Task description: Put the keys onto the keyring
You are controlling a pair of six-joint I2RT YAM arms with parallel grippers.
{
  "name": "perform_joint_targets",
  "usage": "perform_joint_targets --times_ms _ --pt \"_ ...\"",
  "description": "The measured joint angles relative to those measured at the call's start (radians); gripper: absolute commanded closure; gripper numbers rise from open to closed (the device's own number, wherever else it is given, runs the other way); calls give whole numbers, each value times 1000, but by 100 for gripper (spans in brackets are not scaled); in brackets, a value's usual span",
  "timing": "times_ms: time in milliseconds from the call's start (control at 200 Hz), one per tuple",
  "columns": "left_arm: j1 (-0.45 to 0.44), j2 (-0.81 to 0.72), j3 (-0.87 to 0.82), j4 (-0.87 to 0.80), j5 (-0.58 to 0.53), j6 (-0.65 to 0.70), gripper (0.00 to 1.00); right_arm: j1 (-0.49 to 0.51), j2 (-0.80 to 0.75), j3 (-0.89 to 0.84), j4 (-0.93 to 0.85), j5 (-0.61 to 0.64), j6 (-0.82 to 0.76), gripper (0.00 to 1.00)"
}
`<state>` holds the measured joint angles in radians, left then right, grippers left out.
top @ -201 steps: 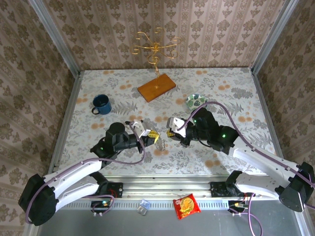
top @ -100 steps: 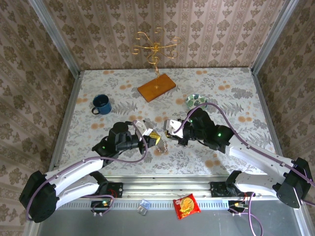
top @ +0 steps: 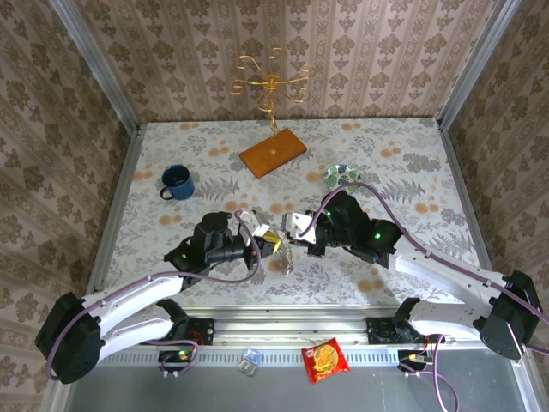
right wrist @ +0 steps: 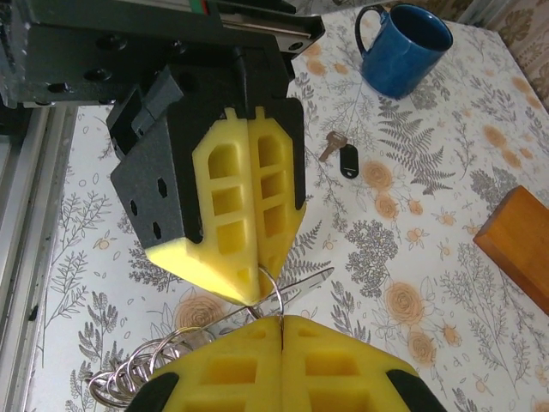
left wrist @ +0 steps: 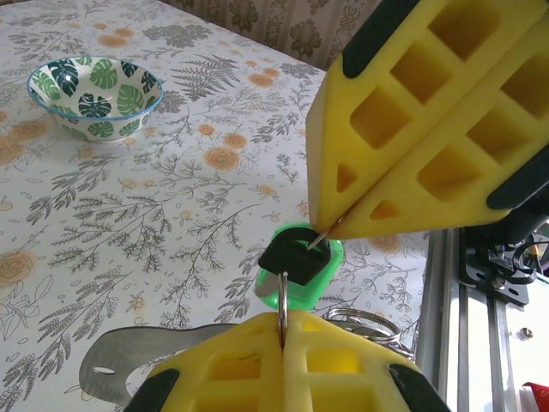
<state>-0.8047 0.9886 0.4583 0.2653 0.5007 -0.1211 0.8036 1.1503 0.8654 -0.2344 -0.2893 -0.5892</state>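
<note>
Left gripper [left wrist: 283,319] clenched on keyring [right wrist: 141,371] | right gripper [left wrist: 330,225], at its 3 o'clock, clenched on it too | we found keys [left wrist: 300,262] just beneath, 4 o'clock of mug [top: 177,182]

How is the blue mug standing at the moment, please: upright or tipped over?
Upright. The blue mug rests on its base with its open mouth facing up and its handle out to the side.
</note>
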Motion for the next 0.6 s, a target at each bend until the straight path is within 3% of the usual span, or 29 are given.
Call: perform_joint_targets --times_ms 600 --pt "-7 0 3 -5 -7 0 100 20 24 -2 0 59 -14 100"
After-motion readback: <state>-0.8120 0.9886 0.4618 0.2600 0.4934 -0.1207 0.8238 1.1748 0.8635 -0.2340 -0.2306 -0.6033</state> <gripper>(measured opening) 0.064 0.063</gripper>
